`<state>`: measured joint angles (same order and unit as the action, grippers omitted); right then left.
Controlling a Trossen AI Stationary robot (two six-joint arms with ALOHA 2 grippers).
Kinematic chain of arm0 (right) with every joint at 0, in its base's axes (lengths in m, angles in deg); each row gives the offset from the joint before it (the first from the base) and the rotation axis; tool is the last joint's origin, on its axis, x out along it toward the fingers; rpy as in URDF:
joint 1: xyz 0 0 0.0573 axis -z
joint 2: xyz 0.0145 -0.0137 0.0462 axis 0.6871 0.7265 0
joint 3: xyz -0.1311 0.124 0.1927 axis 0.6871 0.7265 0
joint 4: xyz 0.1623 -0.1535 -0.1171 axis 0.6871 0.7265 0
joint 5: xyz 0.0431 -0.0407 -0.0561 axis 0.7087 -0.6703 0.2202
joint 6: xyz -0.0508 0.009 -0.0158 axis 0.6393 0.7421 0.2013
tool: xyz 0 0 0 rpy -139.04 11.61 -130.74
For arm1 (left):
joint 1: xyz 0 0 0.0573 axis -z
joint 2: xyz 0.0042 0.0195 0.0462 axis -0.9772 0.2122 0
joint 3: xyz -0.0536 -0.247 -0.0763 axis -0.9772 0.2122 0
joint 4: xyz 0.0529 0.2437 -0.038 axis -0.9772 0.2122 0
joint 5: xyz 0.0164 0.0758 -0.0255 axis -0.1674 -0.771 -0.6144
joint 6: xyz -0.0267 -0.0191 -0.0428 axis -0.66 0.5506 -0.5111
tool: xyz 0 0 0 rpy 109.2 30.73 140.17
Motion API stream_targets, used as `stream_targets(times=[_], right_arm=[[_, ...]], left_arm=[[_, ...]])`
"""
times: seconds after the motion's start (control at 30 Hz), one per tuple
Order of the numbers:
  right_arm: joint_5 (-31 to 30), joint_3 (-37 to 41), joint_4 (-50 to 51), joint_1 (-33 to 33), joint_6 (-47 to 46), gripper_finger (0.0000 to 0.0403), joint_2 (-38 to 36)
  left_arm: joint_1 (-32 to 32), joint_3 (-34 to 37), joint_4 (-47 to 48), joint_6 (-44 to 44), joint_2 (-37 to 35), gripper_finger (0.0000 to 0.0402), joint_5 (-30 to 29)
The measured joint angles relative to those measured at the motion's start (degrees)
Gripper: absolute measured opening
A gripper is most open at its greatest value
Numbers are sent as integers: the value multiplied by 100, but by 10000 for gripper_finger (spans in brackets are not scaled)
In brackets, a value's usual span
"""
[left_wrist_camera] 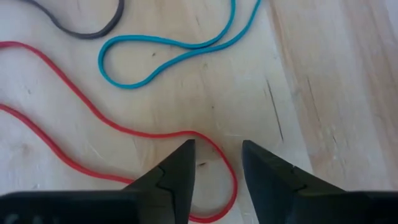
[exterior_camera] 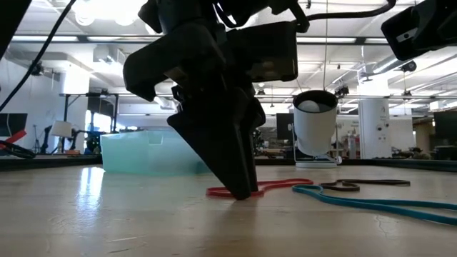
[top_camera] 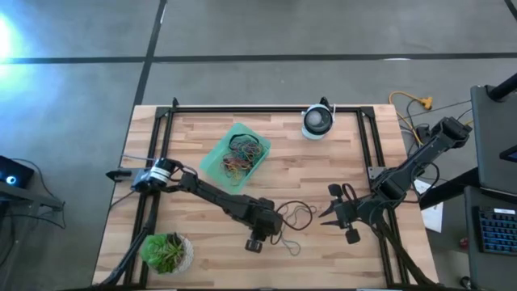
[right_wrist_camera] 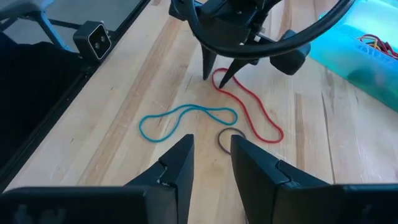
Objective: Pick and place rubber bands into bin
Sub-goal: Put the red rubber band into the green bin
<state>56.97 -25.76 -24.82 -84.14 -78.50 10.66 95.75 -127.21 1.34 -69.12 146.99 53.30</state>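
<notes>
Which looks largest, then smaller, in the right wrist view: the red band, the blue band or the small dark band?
1. Red band, the longest loop.
2. Blue band, slightly shorter; it lies at a similar distance, so this ranking is fair.
3. Small dark band, clearly smallest despite being nearest.

Pale butcher-block wood for the table (top_camera: pixel 323 174), planks glued side by side, grain fine, finish smooth with a soft sheen and a few dark nicks. Thin matt rubber for the red band (left_wrist_camera: pixel 93 118), the blue band (left_wrist_camera: pixel 180 53) and the small dark band (right_wrist_camera: pixel 230 138), all limp and flat on the wood. Translucent teal plastic for the bin (top_camera: pixel 212 162), frosted at the walls. Matt black plastic on the left gripper (left_wrist_camera: pixel 217 171) and the right gripper (right_wrist_camera: pixel 211 162). Glossy white plastic with a black band on the round device (top_camera: pixel 317 121).
</notes>
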Motion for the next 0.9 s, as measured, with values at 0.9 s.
stream_targets(times=[0.9], right_arm=[[0, 27, 0, 1, -2, 91, 0]], left_arm=[[-37, -11, 454, -8, -12, 80, 43]])
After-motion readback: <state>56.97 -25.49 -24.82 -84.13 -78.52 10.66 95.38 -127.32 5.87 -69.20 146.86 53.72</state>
